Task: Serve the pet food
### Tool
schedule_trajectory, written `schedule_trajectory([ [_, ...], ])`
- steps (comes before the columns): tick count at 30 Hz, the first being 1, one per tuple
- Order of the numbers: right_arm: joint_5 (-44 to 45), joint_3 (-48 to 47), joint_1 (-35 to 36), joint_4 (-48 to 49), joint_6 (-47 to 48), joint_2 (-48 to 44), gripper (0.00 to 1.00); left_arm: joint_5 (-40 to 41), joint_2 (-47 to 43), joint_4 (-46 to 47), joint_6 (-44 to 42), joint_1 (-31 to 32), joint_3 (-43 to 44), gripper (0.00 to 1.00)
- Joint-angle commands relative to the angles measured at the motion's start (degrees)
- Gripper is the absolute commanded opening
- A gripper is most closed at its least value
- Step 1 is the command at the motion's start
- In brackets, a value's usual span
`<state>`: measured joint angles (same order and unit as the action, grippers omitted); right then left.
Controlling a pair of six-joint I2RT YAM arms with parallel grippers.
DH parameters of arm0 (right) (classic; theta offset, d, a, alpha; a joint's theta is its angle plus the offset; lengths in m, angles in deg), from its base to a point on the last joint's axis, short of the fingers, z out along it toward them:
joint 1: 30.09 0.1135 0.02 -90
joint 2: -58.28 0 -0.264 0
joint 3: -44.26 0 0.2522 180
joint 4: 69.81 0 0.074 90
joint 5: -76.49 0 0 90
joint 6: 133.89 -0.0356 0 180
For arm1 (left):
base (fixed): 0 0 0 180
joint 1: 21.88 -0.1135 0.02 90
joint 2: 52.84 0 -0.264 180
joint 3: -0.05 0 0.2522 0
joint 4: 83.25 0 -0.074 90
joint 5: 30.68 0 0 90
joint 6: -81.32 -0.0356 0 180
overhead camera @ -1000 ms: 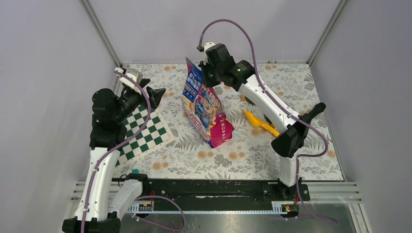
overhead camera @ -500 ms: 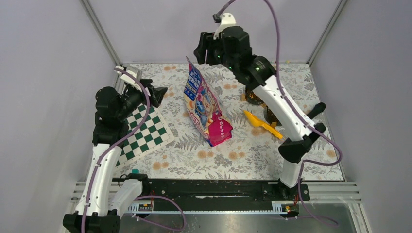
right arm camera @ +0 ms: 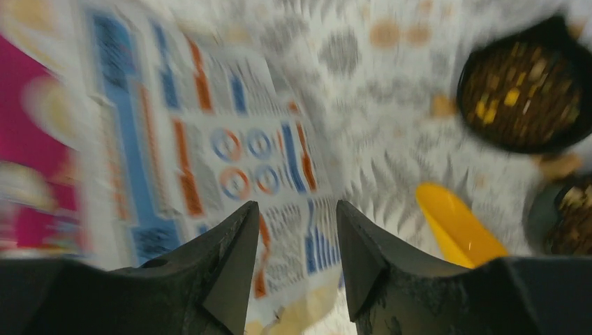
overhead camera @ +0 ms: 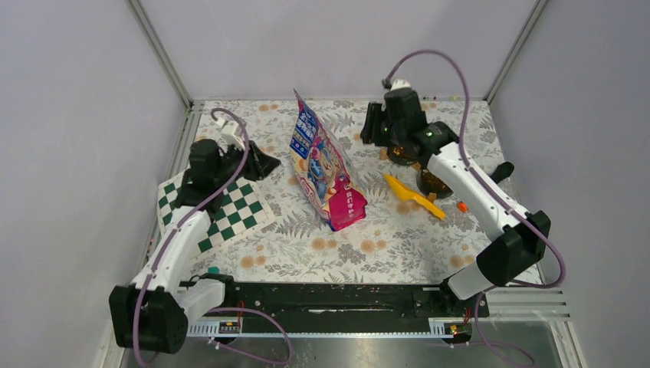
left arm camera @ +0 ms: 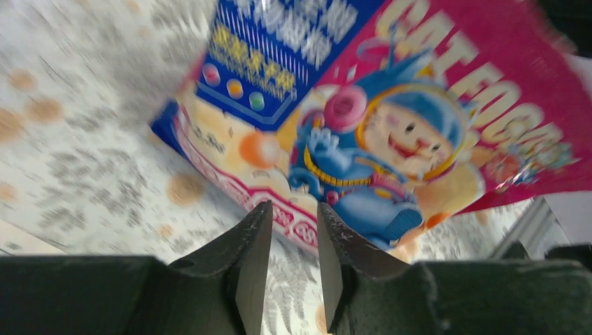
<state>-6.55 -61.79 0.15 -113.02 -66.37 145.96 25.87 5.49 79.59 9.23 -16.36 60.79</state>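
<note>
Right pincer (right arm camera: 297,209) lowered — pet food (right arm camera: 520,87) (in bowl (right arm camera: 469,78)) lies nearby.

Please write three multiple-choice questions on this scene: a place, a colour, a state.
1. The yellow scoop lies: A) on the cloth by the black bowls of kibble B) in the bag C) in a bowl.
2. The checkered board is: A) red and black B) green and white C) blue and yellow.
3. The right gripper is: A) open, empty B) shut on the scoop C) shut on the bag.
Answers: 1 A, cloth under it; 2 B, its squares; 3 A, jaws apart, nothing between.
</note>
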Motion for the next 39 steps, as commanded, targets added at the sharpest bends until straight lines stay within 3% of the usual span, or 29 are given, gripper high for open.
schedule_trajectory([
  [1, -6.7, 10.3, 0.1, 1.3, -1.2, -1.6, 0.52, -2.1, 4.4, 2.4, 2.9, 4.6, -3.4, 0.29],
  [6, -16.5, 19.0, 0.1, 4.2, -3.0, 0.1, 0.5, -4.7, 12.8, 2.9, 2.9, 9.5, -2.7, 0.16],
  [9, -25.3, 22.1, 0.1, 10.7, -4.5, 2.8, 0.46, -4.8, 16.9, 6.5, 6.0, 11.5, -2.9, 0.14],
  [13, -30.8, 24.0, 0.1, 22.0, -10.3, 6.8, 0.4, -4.4, 22.5, 13.7, 12.7, 12.3, -3.2, 0.13],
  [19, -26.7, 20.7, 1.7, 28.0, -16.7, 11.0, 0.38, -2.1, 27.6, 21.3, 21.9, 11.9, -0.8, 0.13],
  [25, -20.6, 20.3, 1.6, 25.7, -15.8, 7.9, 0.38, 7.0, 25.0, 9.3, 17.4, 9.4, 3.9, 0.13],
  [30, -13.0, 19.6, 0.2, 17.7, -10.5, 1.7, 0.44, 14.3, 19.0, 0.0, 14.2, 7.3, 5.7, 0.31],
  [37, 10.7, 21.0, -3.3, 7.1, -1.1, -9.8, 0.61, 31.5, 9.0, -18.3, 12.4, 7.2, 11.1, 0.78],
  [39, 15.7, 21.9, -4.2, 6.6, 1.9, -13.2, 0.66, 36.3, 6.3, -21.9, 14.3, 7.2, 12.1, 0.85],
])
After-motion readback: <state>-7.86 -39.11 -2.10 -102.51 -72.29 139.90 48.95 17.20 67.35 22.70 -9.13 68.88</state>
